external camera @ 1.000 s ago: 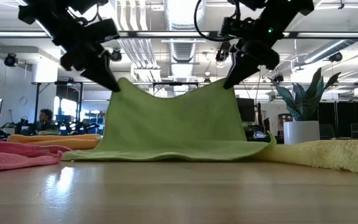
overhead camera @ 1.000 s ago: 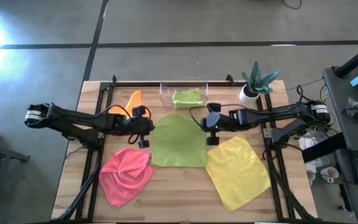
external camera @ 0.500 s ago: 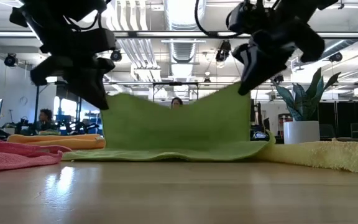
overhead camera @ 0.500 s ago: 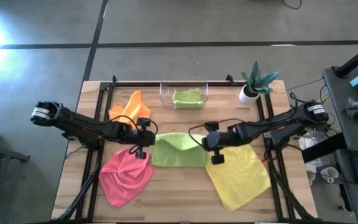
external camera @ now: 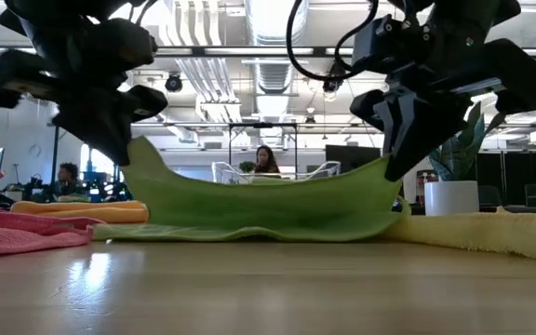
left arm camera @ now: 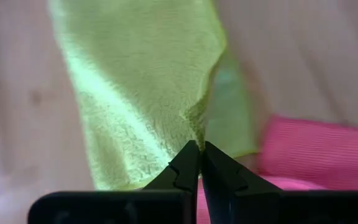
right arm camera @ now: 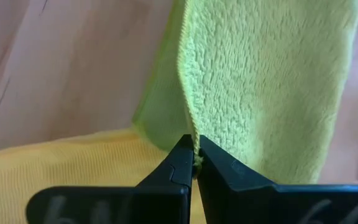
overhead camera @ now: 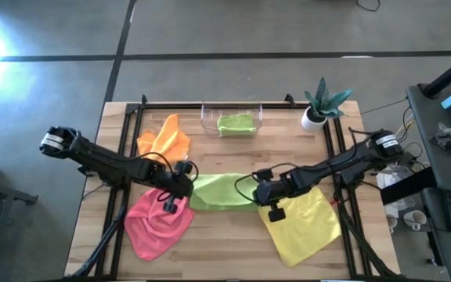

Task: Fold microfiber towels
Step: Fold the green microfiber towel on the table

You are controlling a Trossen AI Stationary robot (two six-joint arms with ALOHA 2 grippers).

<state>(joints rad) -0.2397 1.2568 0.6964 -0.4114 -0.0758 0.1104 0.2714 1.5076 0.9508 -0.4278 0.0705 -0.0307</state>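
A lime green microfiber towel point(overhead camera: 221, 192) lies at the table's middle, its lifted edge slung between my two grippers and its lower half on the wood point(external camera: 249, 228). My left gripper point(overhead camera: 182, 182) is shut on its left corner. My right gripper point(overhead camera: 260, 189) is shut on its right corner. The pink towel point(overhead camera: 159, 223) lies crumpled near left, and the yellow towel point(overhead camera: 300, 223) lies flat near right. An orange towel point(overhead camera: 163, 137) lies far left. A second green towel point(overhead camera: 236, 123) sits in the clear bin point(overhead camera: 207, 117). My left gripper pinches the green towel's raised left corner point(left arm camera: 196, 132) between its two fingertips, slanting down from the table's left. The corner is lifted clear point(external camera: 136, 151); the cloth sags from it toward the other gripper. My right gripper pinches the raised right corner at its stitched hem point(right arm camera: 189, 132) between both fingertips, slanting down from the right. That corner hangs above the table point(external camera: 387, 172), and the towel's lower half rests on the wood.
A potted plant point(overhead camera: 319, 106) stands at the far right by the bin. The pink and yellow towels lie close on either side of the green one. Bare wood shows along the near edge point(overhead camera: 225, 251). People sit in the room beyond the table point(external camera: 266, 160).
Both grippers have gone toward the table's near edge and down, tipping further downward, each keeping its corner. The green towel's lifted far edge has come over toward its near edge and sunk lower; the near part has stayed on the table.
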